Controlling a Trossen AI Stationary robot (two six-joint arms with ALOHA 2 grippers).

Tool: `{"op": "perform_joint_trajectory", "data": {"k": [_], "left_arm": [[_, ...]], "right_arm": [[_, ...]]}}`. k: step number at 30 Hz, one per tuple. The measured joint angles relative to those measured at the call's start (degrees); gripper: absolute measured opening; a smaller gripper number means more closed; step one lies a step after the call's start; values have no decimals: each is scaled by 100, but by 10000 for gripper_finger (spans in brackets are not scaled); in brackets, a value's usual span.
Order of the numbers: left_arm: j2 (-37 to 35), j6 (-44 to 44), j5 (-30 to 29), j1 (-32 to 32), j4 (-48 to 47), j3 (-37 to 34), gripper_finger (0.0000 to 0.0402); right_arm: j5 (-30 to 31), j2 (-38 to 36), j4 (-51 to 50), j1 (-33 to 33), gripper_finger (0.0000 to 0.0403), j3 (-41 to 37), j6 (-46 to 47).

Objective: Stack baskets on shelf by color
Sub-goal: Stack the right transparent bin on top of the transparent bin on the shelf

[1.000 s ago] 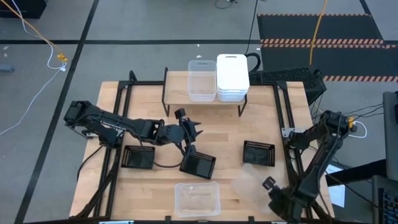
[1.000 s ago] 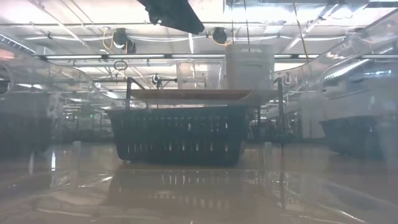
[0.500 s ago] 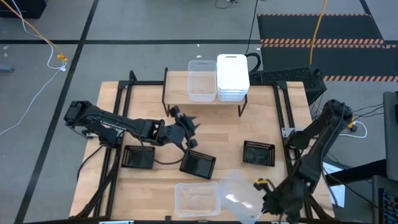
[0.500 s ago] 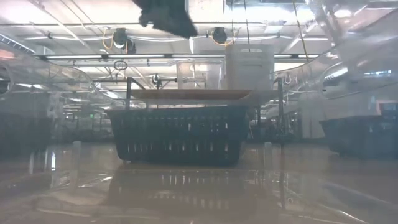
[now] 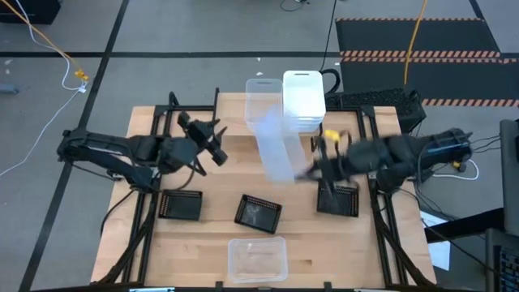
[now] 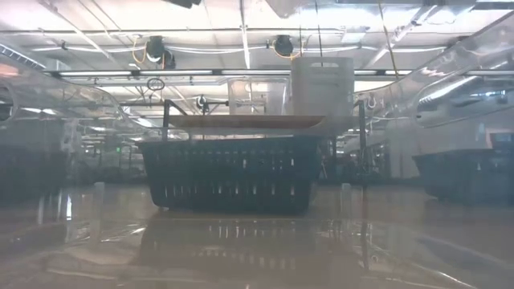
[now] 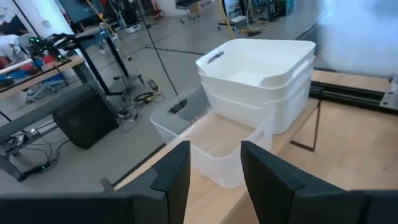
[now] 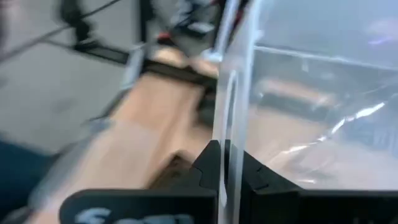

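High view has the right gripper (image 5: 312, 169) pinched tight on the wall of a clear basket (image 5: 272, 148), carrying it in the air above the table (image 5: 300, 243), just in front of the shelf (image 5: 231, 122); the right wrist view confirms it, dark fingers (image 8: 208, 165) clamped either side of that thin translucent wall (image 8: 227, 112); on the shelf sits another clear basket (image 5: 258, 96) beside a stack of white baskets (image 5: 303, 97); the left gripper (image 5: 212, 142) hovers near the shelf's left end, its fingers (image 7: 174, 171) parted and holding nothing; three black mesh baskets rest on the table, one at left (image 5: 181, 205), one tilted in the middle (image 5: 259, 213), one at right (image 5: 336, 200) under the right arm; a third clear basket (image 5: 257, 259) lies at the front edge.
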Motion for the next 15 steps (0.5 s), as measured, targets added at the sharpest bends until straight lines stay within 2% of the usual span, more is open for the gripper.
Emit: {"op": "perform_joint_trajectory", "data": {"k": [6,10,15], "left_arm": [[120,434,651,620,-253,-49,145],[145,997,1481,1277,-66,-324,145],[-29,1366,2259,2245,201,-743,145]], "right_arm": [[-759,828,107,-1706,0,1081,-1247],[-1240,1487,338,-2690,0,1395,-1261],[-1207,2303,-82,-3633,0,1749,-1106]]}}
